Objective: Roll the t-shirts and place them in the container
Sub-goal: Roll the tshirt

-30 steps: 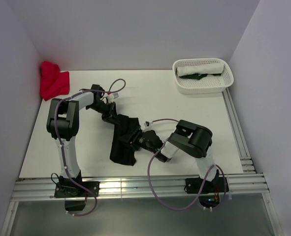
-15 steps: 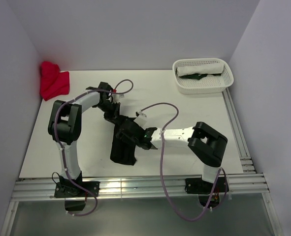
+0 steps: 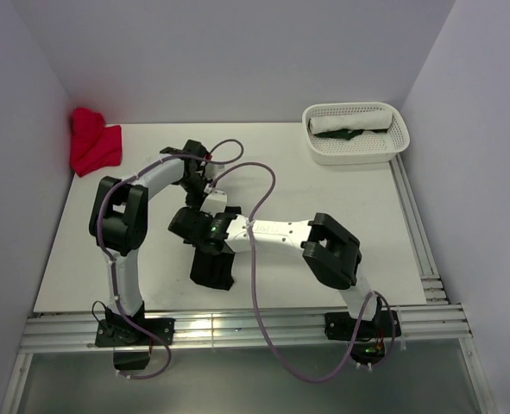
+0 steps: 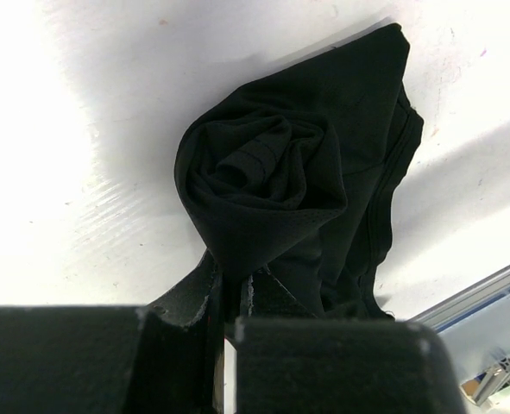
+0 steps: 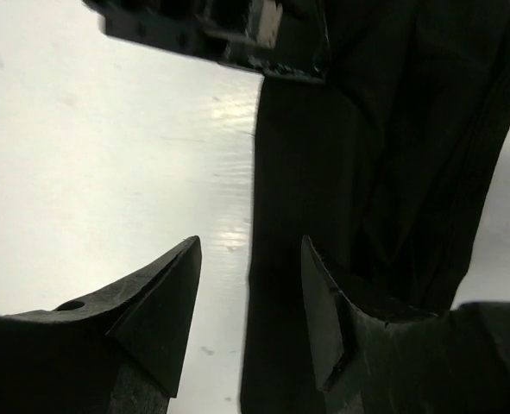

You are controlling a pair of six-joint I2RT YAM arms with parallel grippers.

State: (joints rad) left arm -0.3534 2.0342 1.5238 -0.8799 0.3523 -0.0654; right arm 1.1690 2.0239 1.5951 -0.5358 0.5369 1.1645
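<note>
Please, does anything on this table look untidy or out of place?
Yes. The red t-shirt lies crumpled in the far left corner against the wall, not rolled. The black t-shirt is wound loosely at one end only, with folds trailing.

Plain black t-shirt [image 3: 213, 269], plain red t-shirt [image 3: 93, 143], white perforated basket [image 3: 358, 157], white table [image 3: 341, 207]

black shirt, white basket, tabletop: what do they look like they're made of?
Black t-shirt: soft matte knit, probably cotton jersey; it folds and curls loosely and shows stitched hem lines. Basket: likely white moulded plastic; rigid perforated walls. Tabletop: smooth, hard white sheet, semi-gloss; light glare shows in the wrist views. Exact material unclear.
</note>
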